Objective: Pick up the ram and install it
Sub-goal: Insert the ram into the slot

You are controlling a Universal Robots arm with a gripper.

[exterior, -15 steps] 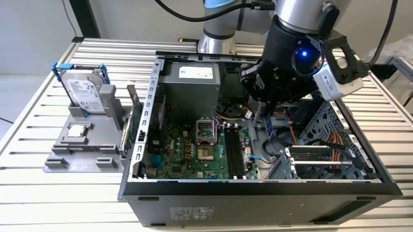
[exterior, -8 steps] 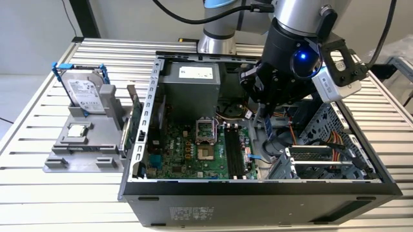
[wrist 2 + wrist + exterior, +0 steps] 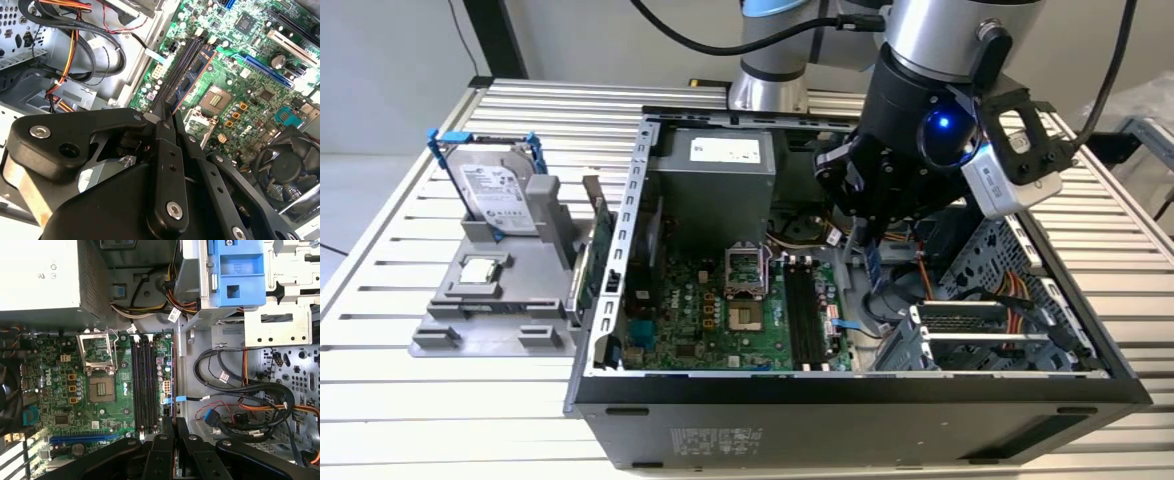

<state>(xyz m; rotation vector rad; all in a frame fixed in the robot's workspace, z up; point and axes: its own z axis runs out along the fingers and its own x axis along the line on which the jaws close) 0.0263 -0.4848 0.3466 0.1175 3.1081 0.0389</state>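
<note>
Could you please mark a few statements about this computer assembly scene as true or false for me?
1. The gripper is shut on the ram over the open case. True.
2. The ram is already seated in a slot. False: it hangs in the gripper, above the motherboard.
3. The hard drive lies flat inside the case. False: it stands upright in the grey holder outside the case, at the exterior view's left.
4. The small square chip lies on the grey holder. True.
5. The case rests on a slatted metal table. True.
</note>
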